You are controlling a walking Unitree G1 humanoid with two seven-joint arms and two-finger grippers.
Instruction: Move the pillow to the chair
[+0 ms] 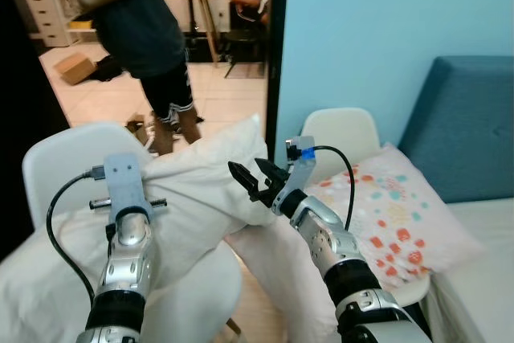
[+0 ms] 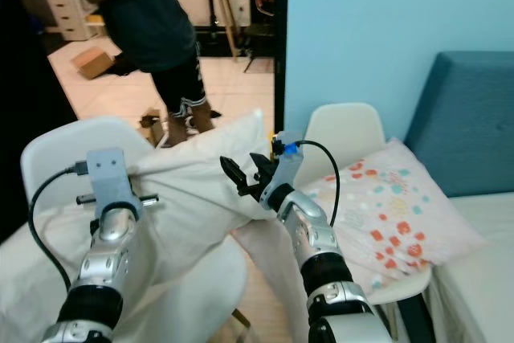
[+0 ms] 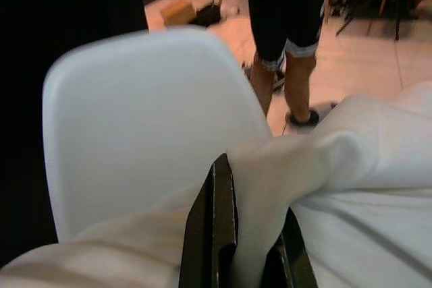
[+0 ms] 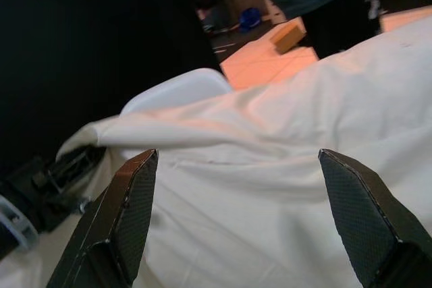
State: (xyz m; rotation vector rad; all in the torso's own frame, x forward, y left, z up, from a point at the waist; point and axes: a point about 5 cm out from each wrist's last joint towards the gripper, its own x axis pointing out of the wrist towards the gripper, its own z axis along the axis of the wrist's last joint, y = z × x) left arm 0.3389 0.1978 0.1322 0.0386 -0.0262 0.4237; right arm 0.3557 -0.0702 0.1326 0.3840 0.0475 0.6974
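The white pillow (image 1: 193,190) lies draped over the near white chair (image 1: 60,162), its bulk on the seat and one corner poking up past the backrest. The left gripper (image 3: 233,234) is pinching a fold of the pillow's cover close to the backrest, its fingers pressed together on the cloth. The right gripper (image 1: 255,178) hovers at the pillow's other end with its fingers spread, holding nothing.

The likely trouble: part of the pillow sags off the seat's front edge — if the left gripper lets go now, it could slide to the floor, or snag on the fingers as they withdraw.

Both forearms reach forward and up from below, the left straight at the backrest, the right angled inward toward the pillow.

A second chair (image 1: 341,130) beyond the pillow carries a floral cushion (image 1: 393,210); a person (image 1: 140,30) stands behind the near chair.
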